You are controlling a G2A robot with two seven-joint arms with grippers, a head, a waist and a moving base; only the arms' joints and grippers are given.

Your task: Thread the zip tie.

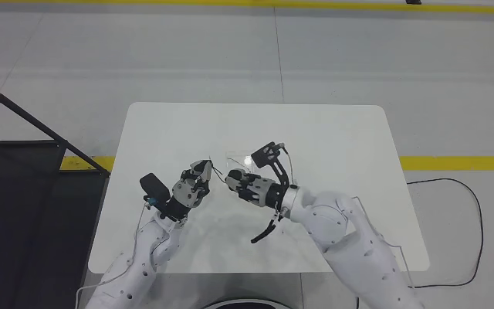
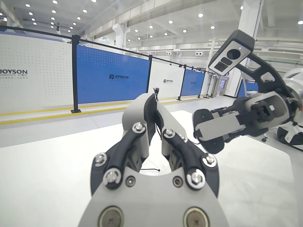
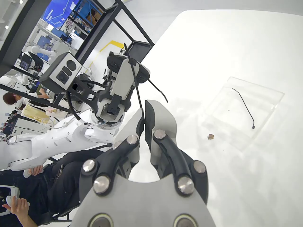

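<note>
White table point(image 1: 347, 131): left end effector point(image 2: 153, 102), right end effector point(image 3: 144, 109) both clamped on black zip tie point(image 3: 139, 100).

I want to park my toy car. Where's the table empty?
Bare table lies right of the right gripper and by the far left corner. Crowded middle: left gripper and right gripper pinch the zip tie beside the clear tray.

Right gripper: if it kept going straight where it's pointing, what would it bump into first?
Probably the left gripper, which faces the right gripper straight ahead. Both are shut on the same zip tie, which runs between them. The exact depth is hard to judge.
</note>
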